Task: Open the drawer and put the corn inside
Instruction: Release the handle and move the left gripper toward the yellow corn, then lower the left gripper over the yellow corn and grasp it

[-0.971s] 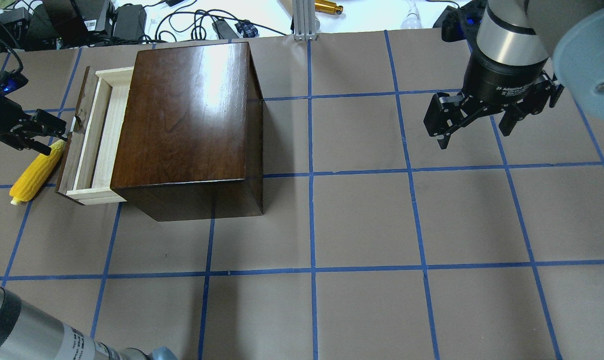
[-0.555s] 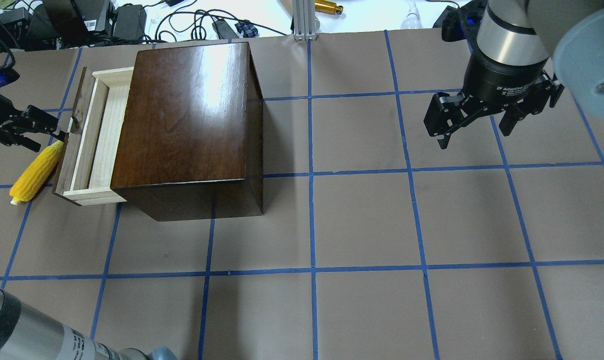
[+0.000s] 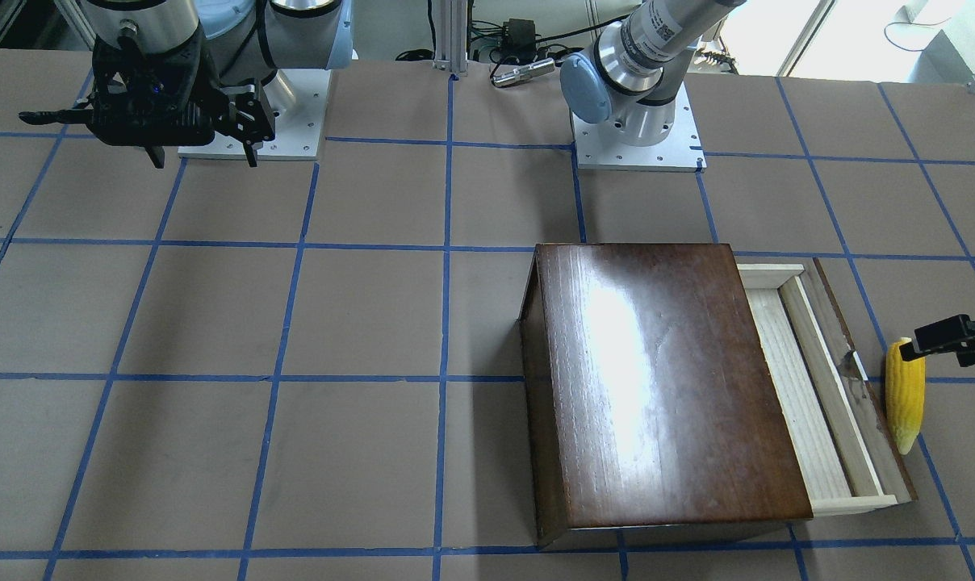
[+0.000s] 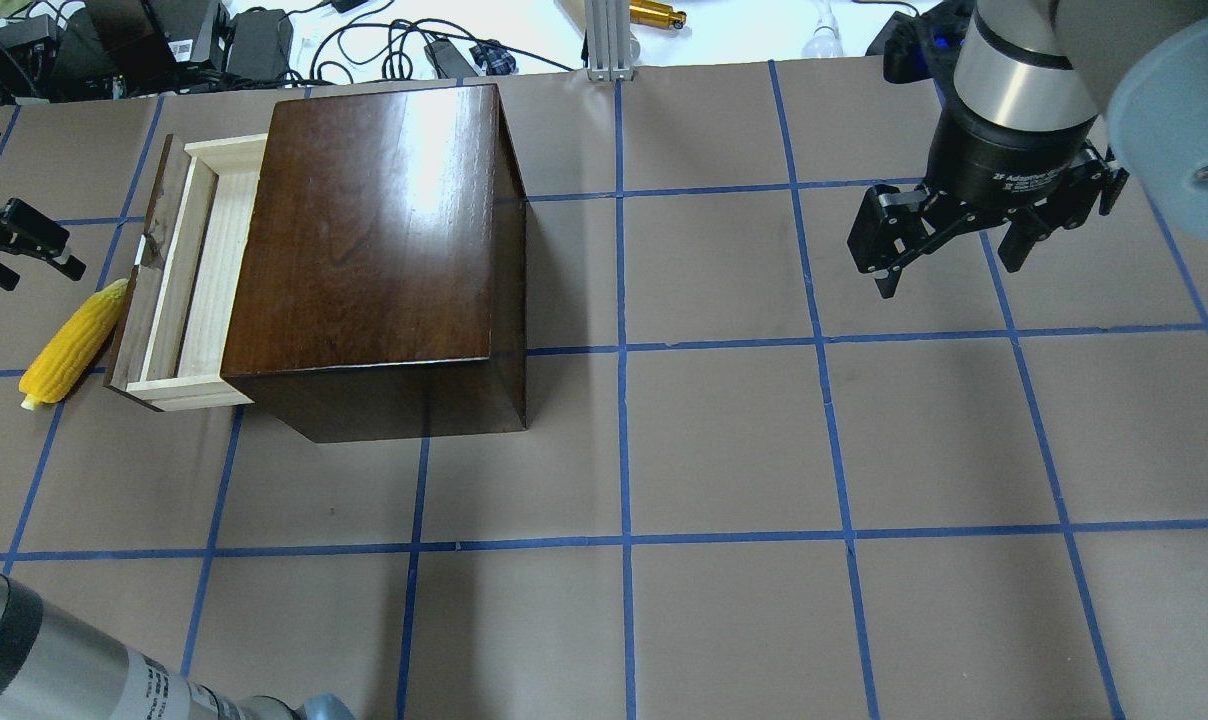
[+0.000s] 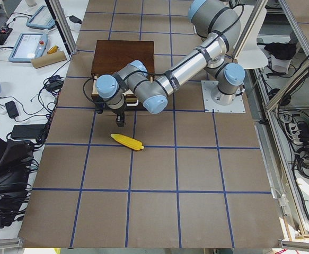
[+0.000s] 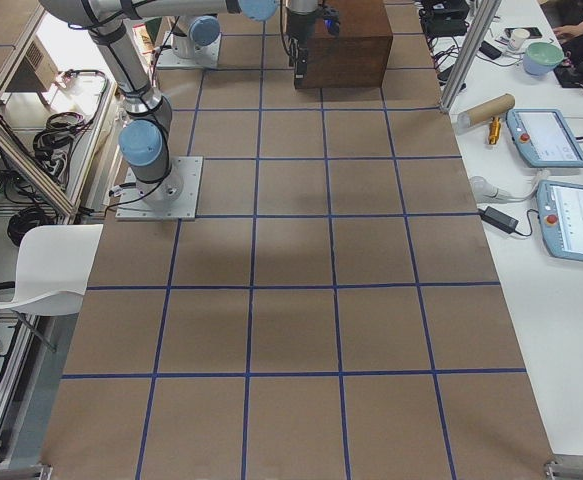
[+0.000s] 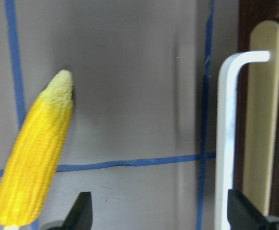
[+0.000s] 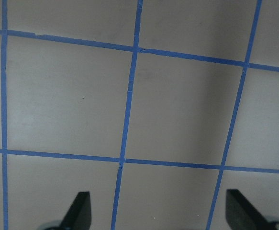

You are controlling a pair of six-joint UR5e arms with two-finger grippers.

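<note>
The box (image 4: 374,250) stands on the bench (image 4: 724,440), in the robot's left half and toward the far edge from the robot. The drawer (image 4: 209,270) sticks partway out of the box's side that faces the robot's left. The corn (image 4: 69,345) lies flat on the bench outside the drawer, just beyond its front panel on the side away from the box. The left end effector (image 4: 42,272) is above the strip of bench between the corn and the drawer front. The right end effector (image 4: 949,275) is above the bench well apart from the box, on the side opposite the drawer.
</note>
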